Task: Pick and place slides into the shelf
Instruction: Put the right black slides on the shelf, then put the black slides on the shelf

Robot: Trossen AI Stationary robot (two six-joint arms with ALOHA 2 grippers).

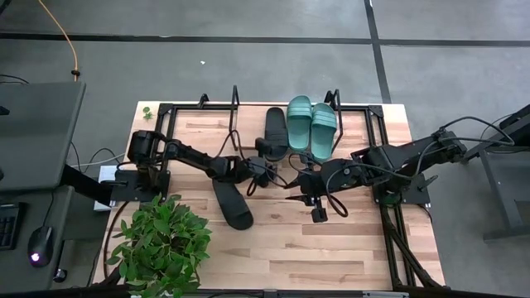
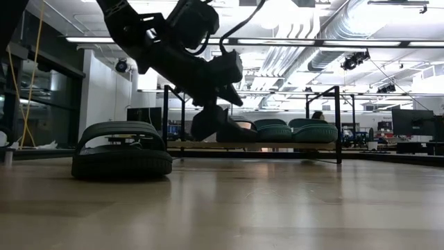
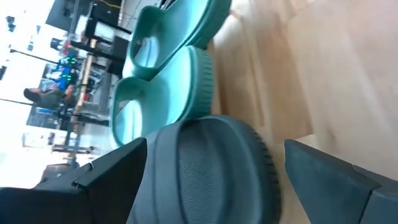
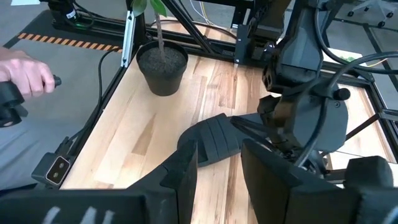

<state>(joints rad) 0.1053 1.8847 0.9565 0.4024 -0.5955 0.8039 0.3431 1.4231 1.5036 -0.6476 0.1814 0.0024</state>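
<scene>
Wooden surface (image 1: 348, 240) carries the shelf (image 1: 377, 112), where two teal slides (image 1: 311, 124) and one black slide (image 1: 275, 132) sit, so the left tool (image 1: 263, 165), spread wide and empty around that slide's end, should back straight off before fetching the remaining black slide (image 1: 232, 201), while the right tool (image 1: 305, 197), slightly parted and empty, waits nearby.

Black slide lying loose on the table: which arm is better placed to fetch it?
Left, probably. The black slide lies just below the left gripper, on the left arm's side; the right gripper hangs further away.
</scene>
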